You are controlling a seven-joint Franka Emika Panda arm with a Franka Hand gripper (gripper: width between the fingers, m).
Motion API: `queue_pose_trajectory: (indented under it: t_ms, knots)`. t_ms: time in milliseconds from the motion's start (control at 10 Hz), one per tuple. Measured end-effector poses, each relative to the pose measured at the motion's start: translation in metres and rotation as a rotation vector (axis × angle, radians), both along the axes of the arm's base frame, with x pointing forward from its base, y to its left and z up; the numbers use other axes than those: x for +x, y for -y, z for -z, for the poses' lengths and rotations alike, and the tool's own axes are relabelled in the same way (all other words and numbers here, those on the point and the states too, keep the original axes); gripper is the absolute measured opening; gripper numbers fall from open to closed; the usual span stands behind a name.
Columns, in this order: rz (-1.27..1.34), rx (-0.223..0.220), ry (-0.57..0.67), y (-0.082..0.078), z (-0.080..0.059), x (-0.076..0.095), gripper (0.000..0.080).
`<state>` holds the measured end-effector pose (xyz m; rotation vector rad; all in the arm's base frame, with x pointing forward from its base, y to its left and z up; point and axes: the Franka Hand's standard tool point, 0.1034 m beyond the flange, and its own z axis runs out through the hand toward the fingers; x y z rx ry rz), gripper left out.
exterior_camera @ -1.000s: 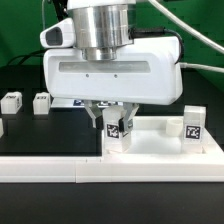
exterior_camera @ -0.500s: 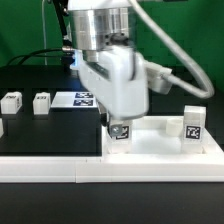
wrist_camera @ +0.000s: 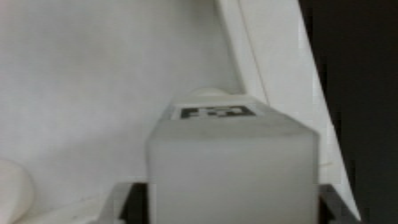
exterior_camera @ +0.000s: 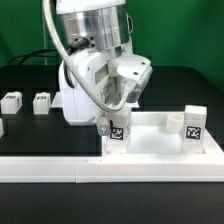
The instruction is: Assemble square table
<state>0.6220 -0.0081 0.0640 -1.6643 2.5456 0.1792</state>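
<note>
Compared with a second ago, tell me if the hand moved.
Yes. The hand has twisted in place, its body swinging toward the loose legs at the exterior view's left, and stays clamped on the gripped leg.

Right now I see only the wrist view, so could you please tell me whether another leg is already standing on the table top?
Observer: Yes, one standing leg is upright on the table top, in its corner on the exterior view's right.
Operator: Thank you. Where on the top is the leg I am holding?
Observer: The gripper has the held leg upright at the corner on the exterior view's left.
Operator: Are any legs left to fetch?
Observer: Three spare legs sit on the black table, apart from the top, on the exterior view's left.
</note>
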Motion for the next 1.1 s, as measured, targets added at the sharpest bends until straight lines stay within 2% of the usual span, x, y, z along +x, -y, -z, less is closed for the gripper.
queue_pose_trajectory:
  t_ms: [300,400,500,600,700,900,1000,1100]
  knots:
    - [0.068,-0.001,-0.013,-0.0006,0.0011,-0.0010,0.0302]
    - [0.068,-0.001,-0.013,-0.0007,0.0012,-0.0010,0.0499]
    - [0.068,-0.001,-0.014,-0.0008,0.0014,-0.0010,0.0499]
    - [0.068,-0.001,-0.014,-0.0008,0.0016,-0.0011,0.0614]
    - [0.068,-0.001,-0.014,-0.0008,0.0017,-0.0012,0.0642]
    - [0.068,-0.001,-0.015,-0.0009,0.0019,-0.0013,0.0648]
    - [-0.005,-0.019,0.013,-0.0019,0.0019,0.0016,0.0648]
    - [-0.169,-0.061,0.090,-0.0102,0.0031,0.0071,0.0649]
